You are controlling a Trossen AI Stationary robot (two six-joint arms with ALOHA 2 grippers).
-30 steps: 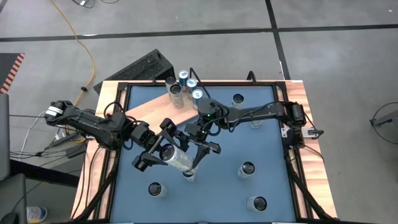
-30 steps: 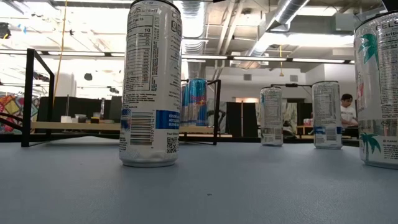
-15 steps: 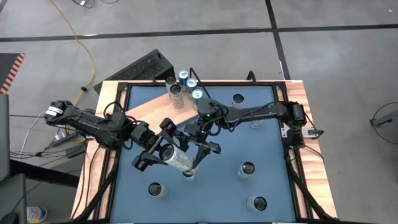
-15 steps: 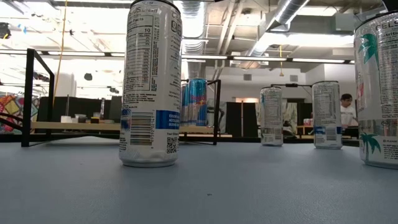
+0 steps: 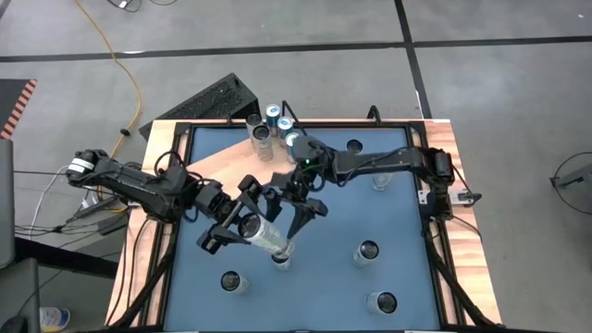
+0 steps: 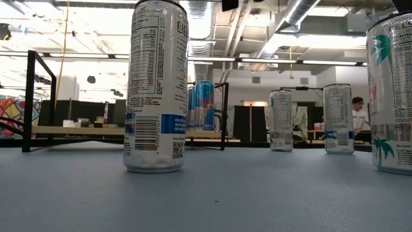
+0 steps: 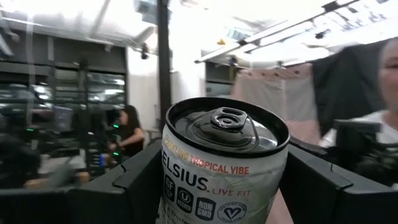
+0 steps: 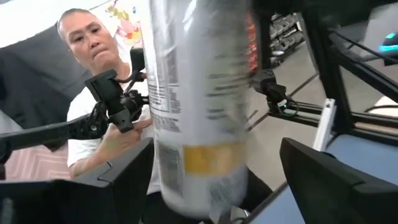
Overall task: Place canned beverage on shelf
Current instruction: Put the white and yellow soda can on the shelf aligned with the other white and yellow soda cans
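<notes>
Mid-table, w/ a hand-off under way: we are holding the can [image 5: 262, 234] in our left gripper [image 5: 242, 227], fingers pinching it on both sides, as the left wrist view shows w/ the dark pads flanking the can's body [image 7: 217, 180] and its pull-tab top facing out. In the high view the can is lying tilted, long axis running diagonally from our left gripper toward the table's middle, raised over the blue tabletop [image 5: 388, 213].

Our right gripper [image 5: 298, 205] is hovering just beside the can's far end, fingers spread; in the right wrist view the can [image 8: 199, 112] is standing between the two dark fingers w/ clear gaps either side, so it isn't gripping.

The shelf [image 5: 242, 157], a pale-wood board, is lying toward the table's far-left corner, beyond both grippers, w/ several cans [image 5: 264, 139] already standing at its far end. Our right gripper is sitting slightly nearer it; the can's axis is pointing away from it, so we judge a re-aim is needed before placing.
</notes>
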